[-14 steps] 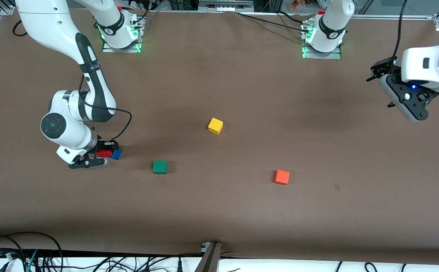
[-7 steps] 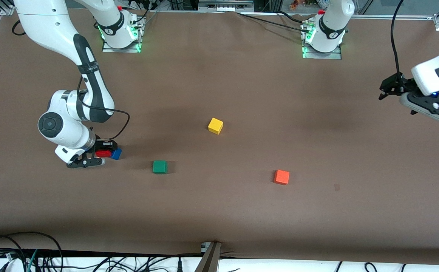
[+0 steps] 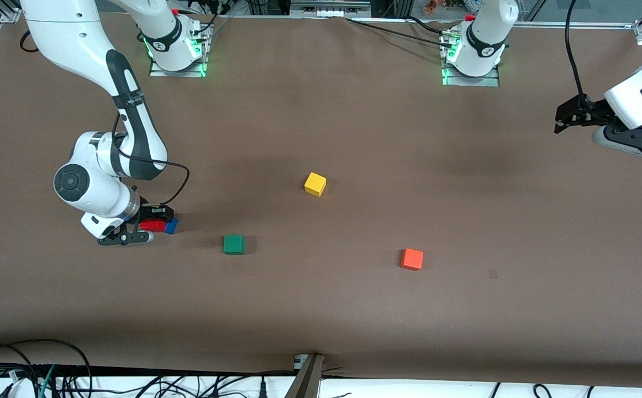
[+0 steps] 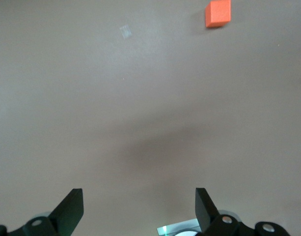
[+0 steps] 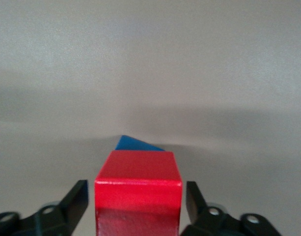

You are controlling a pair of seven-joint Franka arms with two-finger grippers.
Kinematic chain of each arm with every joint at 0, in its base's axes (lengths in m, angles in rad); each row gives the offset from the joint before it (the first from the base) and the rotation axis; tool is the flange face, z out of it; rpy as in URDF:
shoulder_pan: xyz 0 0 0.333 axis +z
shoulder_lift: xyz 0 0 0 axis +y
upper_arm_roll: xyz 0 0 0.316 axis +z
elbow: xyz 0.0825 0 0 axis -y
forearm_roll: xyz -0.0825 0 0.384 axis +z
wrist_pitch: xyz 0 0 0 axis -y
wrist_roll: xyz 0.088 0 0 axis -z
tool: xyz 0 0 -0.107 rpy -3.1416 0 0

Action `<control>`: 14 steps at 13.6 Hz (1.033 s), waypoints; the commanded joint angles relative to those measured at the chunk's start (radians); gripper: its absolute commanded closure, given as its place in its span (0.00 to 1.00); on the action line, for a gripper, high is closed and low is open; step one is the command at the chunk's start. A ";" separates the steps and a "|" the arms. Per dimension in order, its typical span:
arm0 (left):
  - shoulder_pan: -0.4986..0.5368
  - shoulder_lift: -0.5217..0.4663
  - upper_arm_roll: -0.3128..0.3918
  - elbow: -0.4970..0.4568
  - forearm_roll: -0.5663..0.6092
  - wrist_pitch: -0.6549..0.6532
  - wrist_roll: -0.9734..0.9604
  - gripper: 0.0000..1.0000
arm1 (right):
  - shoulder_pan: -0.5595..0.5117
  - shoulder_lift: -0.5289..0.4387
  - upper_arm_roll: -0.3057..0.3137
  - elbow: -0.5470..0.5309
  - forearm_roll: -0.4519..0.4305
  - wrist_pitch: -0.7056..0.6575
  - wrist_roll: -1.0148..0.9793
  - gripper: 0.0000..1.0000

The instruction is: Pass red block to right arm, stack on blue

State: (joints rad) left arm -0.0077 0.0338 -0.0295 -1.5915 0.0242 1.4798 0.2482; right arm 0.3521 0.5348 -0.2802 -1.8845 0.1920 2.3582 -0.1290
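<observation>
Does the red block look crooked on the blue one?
Yes. The red block sits turned against the blue block: one blue corner pokes out from under it. The right gripper has its fingers apart on either side. Other cubes lie flat.

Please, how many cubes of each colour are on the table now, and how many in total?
Red block: 1, on the blue cube, between the jaws of the right gripper
Blue cube: 1
Green cube: 1
Yellow cube: 1
Orange cube: 1
Total: 5 cubes
</observation>
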 commanded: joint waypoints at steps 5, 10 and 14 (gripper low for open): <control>-0.117 0.051 0.134 0.056 -0.043 -0.001 -0.015 0.00 | -0.004 -0.139 0.001 0.025 0.014 -0.178 -0.006 0.00; -0.035 0.041 0.045 0.048 -0.032 0.022 -0.017 0.00 | -0.004 -0.327 -0.042 0.059 -0.051 -0.328 -0.014 0.00; -0.043 0.046 0.045 0.061 -0.035 0.043 -0.020 0.00 | -0.002 -0.391 -0.094 0.239 -0.146 -0.670 -0.009 0.00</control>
State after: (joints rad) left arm -0.0601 0.0755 0.0316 -1.5552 -0.0060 1.5105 0.2400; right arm 0.3502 0.1485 -0.3668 -1.7343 0.0752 1.8351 -0.1331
